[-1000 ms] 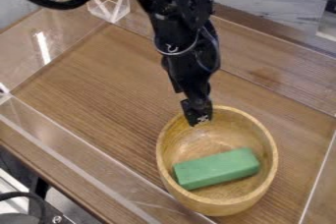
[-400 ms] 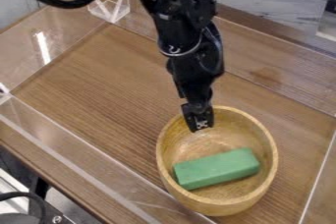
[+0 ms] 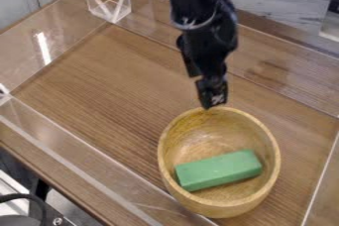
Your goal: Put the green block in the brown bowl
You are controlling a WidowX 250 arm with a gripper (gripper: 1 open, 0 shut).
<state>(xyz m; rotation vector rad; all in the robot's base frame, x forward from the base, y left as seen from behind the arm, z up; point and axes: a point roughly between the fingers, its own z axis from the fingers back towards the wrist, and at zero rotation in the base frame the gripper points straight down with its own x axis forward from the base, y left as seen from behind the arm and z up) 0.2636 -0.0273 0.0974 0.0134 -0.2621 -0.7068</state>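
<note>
The green block [image 3: 219, 171] lies flat inside the brown bowl [image 3: 169, 161], slightly tilted, near the bowl's front. The bowl stands on the wooden table at the lower right. My gripper [image 3: 212, 97] hangs on the black arm just above the bowl's far rim, pointing steeply down. It is open, holds nothing, and is clear of the block.
A clear plastic wall [image 3: 79, 156] runs along the table's front and left edges. A small clear stand [image 3: 109, 2] sits at the back left. The wooden tabletop [image 3: 99, 81] stretches left of the bowl.
The gripper has lifted out of the bowl and shifted up and to the right, away from the block. The block and the bowl have stayed put.
</note>
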